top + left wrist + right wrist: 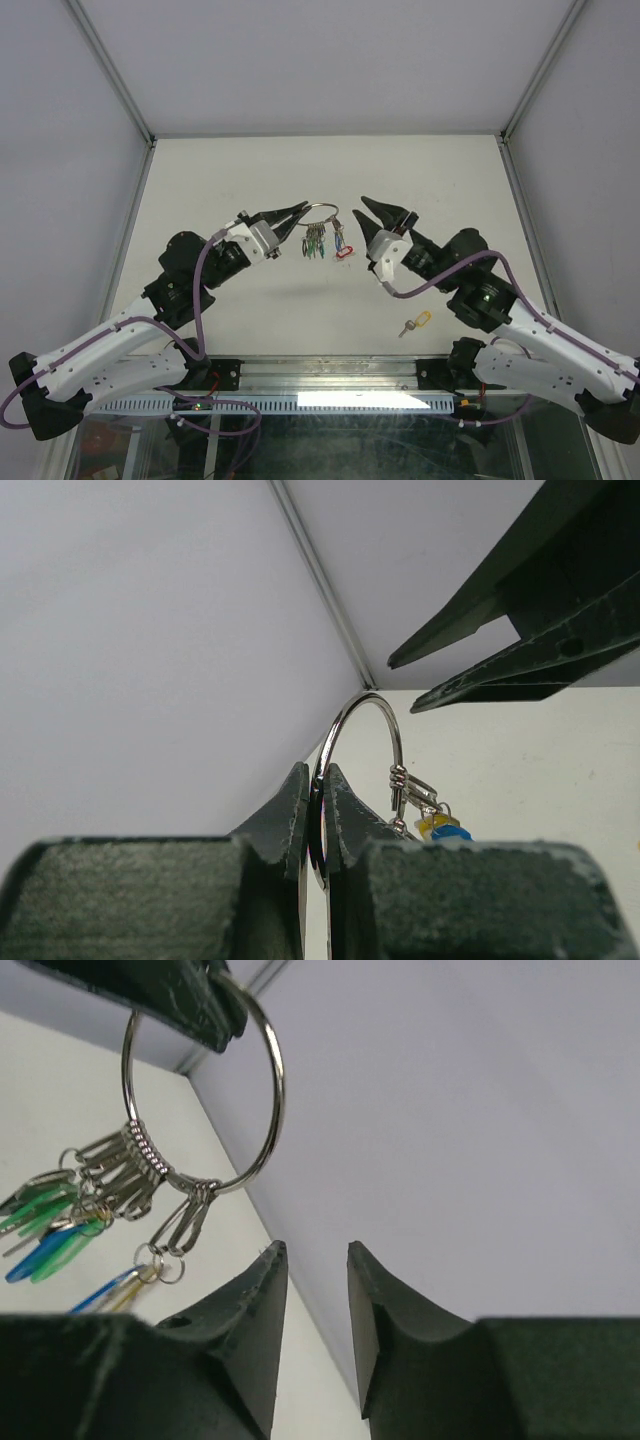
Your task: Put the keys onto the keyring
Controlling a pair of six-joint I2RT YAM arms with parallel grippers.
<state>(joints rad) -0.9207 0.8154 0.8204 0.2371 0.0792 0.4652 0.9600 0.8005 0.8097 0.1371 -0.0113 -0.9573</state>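
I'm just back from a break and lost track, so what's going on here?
The left gripper is clamped on the keyring and holds it up off the table, with a bunch of keys hanging from it. The right gripper sits beside the ring, its jaws apart and empty. One yellow-headed key lies on the table near the right arm, not yet on the ring.

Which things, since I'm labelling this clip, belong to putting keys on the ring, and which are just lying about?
Part of the job:
- keyring, pinched in the left gripper
- hanging keys already on it
- loose yellow-headed key on the table
- right gripper, open and holding nothing

Just there:
- table
- enclosure walls
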